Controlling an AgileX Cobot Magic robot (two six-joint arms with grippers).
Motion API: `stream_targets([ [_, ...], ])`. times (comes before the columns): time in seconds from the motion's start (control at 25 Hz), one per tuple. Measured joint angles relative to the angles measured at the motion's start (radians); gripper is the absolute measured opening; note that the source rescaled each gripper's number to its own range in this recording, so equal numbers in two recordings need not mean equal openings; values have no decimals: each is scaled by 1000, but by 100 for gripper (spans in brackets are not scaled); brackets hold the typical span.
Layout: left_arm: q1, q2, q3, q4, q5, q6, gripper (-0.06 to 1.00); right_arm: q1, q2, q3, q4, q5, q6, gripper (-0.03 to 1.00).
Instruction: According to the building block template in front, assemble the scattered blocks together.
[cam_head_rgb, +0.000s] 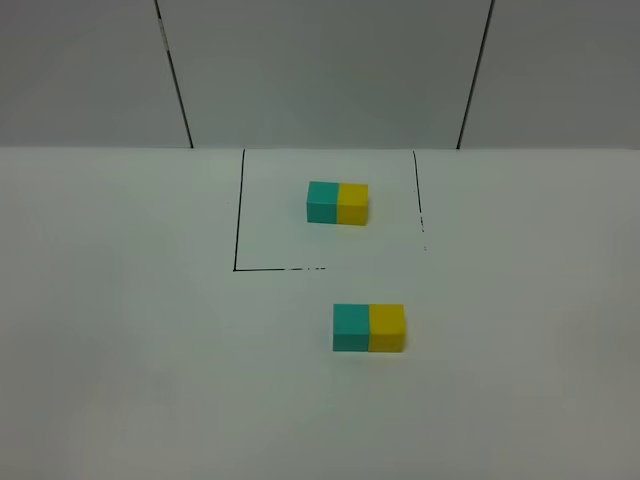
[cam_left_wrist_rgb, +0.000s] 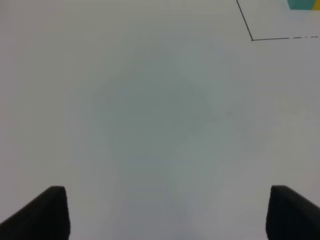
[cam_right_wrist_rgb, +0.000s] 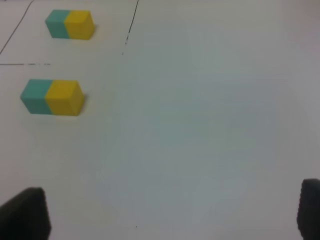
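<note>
The teal cube (cam_head_rgb: 350, 327) and yellow cube (cam_head_rgb: 387, 327) sit touching near the bench's middle, matching the template bar (cam_head_rgb: 337, 202) inside the marked square (cam_head_rgb: 238, 225) toward the far edge. They look light, rigid and matte; opposite flat faces suit a pinch. Left gripper (cam_left_wrist_rgb: 165, 212) and right gripper (cam_right_wrist_rgb: 172, 212) show fingers apart, empty, only tips visible. The template is cut off in the left wrist view.

The setting is a robot test bench in a laboratory, not a home or shop. A plain white tabletop (cam_head_rgb: 120, 350) carries a thin black marked rectangle (cam_head_rgb: 238, 215) enclosing a teal-and-yellow block template (cam_head_rgb: 337, 203). Blank grey wall panels (cam_head_rgb: 320, 70) with dark vertical seams stand behind the table.
</note>
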Motion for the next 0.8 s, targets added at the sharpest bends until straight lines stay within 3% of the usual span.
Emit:
stream_targets([
  [0.8, 0, 0, 0, 0, 0, 0, 86, 0, 0, 0, -1, -1, 0, 100],
])
